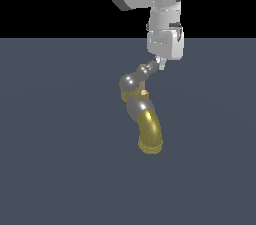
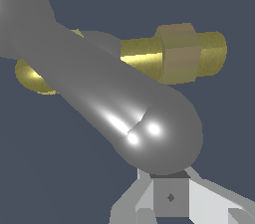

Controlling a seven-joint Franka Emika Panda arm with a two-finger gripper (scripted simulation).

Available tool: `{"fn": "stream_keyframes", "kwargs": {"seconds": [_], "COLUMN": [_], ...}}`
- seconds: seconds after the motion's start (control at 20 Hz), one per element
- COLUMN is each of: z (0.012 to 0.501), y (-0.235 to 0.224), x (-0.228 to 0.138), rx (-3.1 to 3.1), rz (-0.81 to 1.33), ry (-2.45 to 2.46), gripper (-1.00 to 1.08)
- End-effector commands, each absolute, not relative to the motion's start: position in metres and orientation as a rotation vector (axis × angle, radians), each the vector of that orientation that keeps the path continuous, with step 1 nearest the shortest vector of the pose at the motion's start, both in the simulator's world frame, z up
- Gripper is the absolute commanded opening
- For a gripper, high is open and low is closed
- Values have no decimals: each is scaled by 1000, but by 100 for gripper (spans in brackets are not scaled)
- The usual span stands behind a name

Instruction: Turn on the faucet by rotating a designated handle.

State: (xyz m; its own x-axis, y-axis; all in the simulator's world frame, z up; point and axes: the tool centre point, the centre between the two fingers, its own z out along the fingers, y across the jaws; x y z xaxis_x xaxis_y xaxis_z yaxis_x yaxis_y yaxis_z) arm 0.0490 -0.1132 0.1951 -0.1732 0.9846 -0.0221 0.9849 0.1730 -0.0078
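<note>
Filling the wrist view, the handle (image 2: 124,103) has one bulb touching the claw (image 1: 159,64), whose clenched-or-released state I cannot tell, at the faucet's (image 1: 142,119) 1 o'clock on the counter (image 1: 50,169), so push steadily sideways around the stem without slipping off.

the white arm reaches straight down, its end effector (image 1: 160,64) pointing downward, fingertips close together.
</note>
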Motion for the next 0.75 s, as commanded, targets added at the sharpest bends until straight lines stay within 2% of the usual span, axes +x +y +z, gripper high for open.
{"fn": "stream_keyframes", "kwargs": {"seconds": [0.0,0.7], "z": [195,197], "y": [-85,16], "x": [51,51], "rx": [1987,1940], "rz": [-21,0], "ry": [2425,2471], "gripper": [-100,-100]}}
